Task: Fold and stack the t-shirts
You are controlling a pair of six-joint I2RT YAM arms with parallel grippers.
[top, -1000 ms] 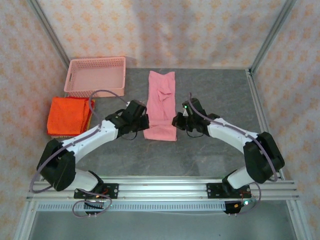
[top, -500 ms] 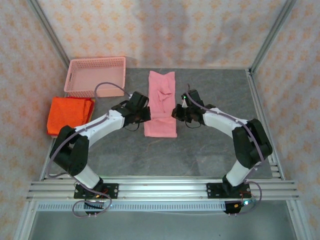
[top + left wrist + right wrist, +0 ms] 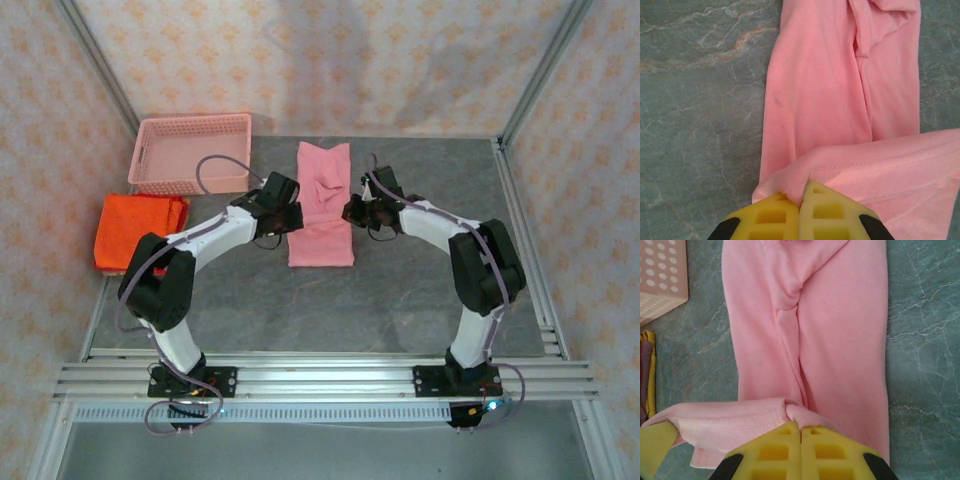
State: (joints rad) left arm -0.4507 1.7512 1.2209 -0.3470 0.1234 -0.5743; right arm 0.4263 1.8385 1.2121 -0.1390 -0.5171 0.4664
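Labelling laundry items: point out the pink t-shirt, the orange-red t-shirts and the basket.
pink t-shirt (image 3: pixel 323 198): top view, cloth middle.
orange-red t-shirts (image 3: pixel 135 230): top view, stack's top.
pink mesh basket (image 3: pixel 165 185): top view, near wall.

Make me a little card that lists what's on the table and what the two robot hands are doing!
table: grey, marbled top
pink t-shirt: long folded strip in the middle, near end raised over the rest
left gripper: shut, pinching the shirt's near left corner
right gripper: shut, pinching the shirt's near right corner
orange-red t-shirts: folded pile at the left edge
basket: pink mesh, behind the orange-red pile
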